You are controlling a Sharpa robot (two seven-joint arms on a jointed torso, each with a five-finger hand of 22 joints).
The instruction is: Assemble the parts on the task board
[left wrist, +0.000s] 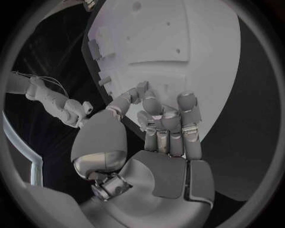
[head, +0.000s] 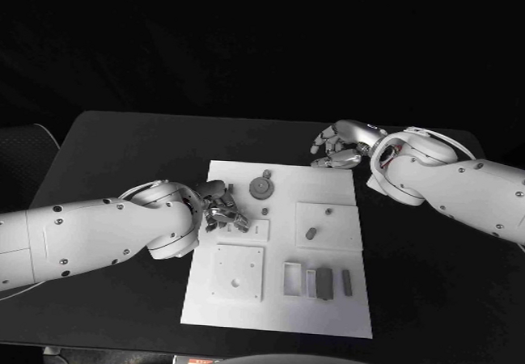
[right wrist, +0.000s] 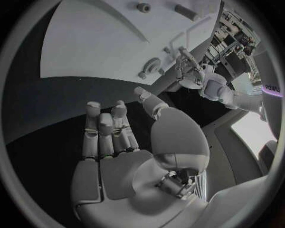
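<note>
Black table [head: 124,143], white task board [head: 327,310], left hand [head: 223,206] fingers curled empty, right hand [head: 340,145] spread, empty

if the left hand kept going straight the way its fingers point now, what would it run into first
Most likely the task board right beneath it. The left hand sits over the board's left side with its fingers aimed almost straight down. Its height above the board is unclear.
</note>
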